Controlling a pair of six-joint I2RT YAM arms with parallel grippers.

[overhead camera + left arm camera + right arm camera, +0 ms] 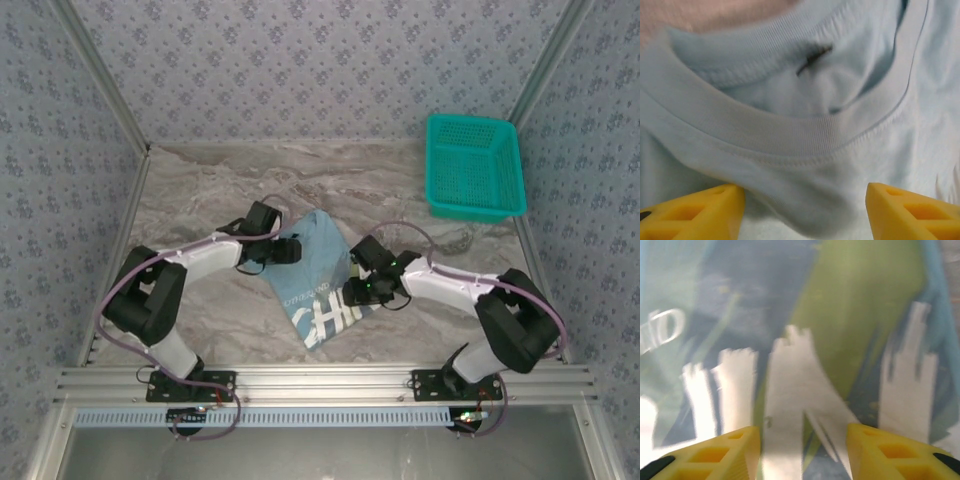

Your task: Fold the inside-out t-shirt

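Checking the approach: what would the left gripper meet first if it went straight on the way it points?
The ribbed neckband of the inside-out t-shirt, straight ahead of the open left gripper; it looks close, though depth is unclear.

Colours as seen
The t-shirt (315, 265) is coloured light blue with white print, the basket (470, 119) teal, the table (210, 190) veined grey, the walls (320, 70) blue-grey with flowers, the fingers (700, 210) yellow.

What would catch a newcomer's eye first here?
A light-blue t-shirt lies mostly flat at the centre of the table, the left gripper over its collar and the right gripper over its white print, both with fingers apart. A teal basket sits at the far right corner.
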